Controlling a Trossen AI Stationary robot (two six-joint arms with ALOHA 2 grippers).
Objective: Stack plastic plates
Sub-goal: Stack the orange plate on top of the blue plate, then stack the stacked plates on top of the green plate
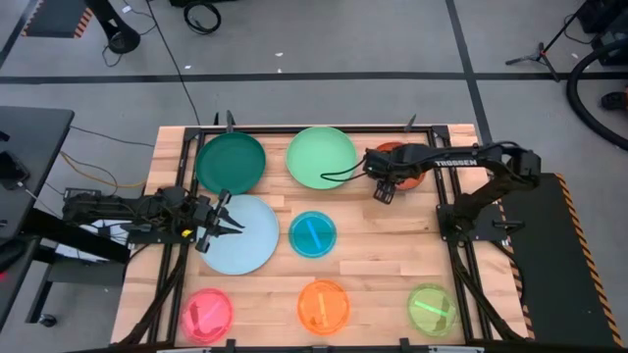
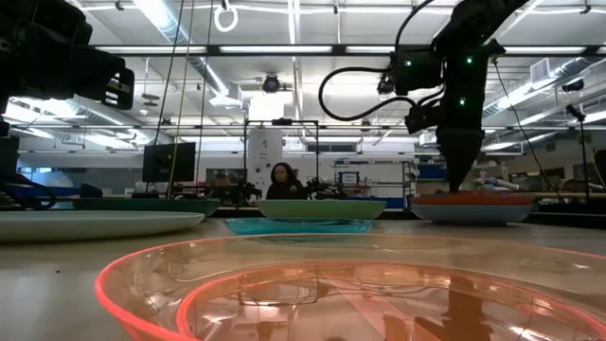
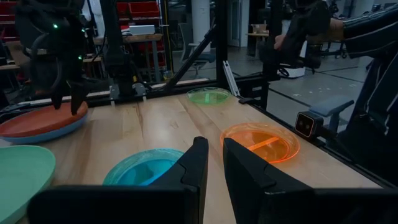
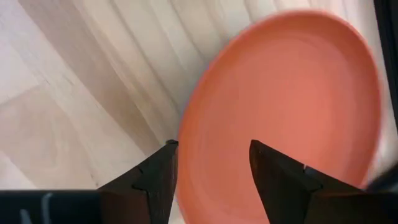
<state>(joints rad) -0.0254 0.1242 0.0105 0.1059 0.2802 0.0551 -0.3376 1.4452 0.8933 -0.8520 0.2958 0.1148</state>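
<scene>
While the right gripper (image 1: 384, 192) hangs over the near rim of the red-orange plate (image 1: 410, 169) at the table's 1 o'clock, its fingers are spread, one either side of the plate's edge in the right wrist view (image 4: 280, 118), gripping nothing. Red-orange plate sits on top of a blue plate (image 3: 43, 132); the blue rim shows under it in the left wrist view

Left gripper (image 1: 218, 226) is at 9 o'clock, over the left edge of the pale blue plate (image 1: 245, 240); fingers (image 3: 198, 163) narrowly apart, nothing between them

Plate layout from the high view:
- dark green plate (image 1: 231, 163) at 11 o'clock
- light green plate (image 1: 321, 156) at 12 o'clock, just beside the red-orange stack
- small teal plate (image 1: 313, 234) at centre, just right of the pale blue one
- small pink plate (image 1: 207, 315) at 7 o'clock
- small orange plate (image 1: 324, 306) at 6 o'clock
- small lime plate (image 1: 431, 310) at 5 o'clock

All on the wooden table (image 1: 392, 245), only the dark green and pale blue singles touching each other

Low view: a person (image 2: 281, 182) sits in the room well behind the table
</scene>
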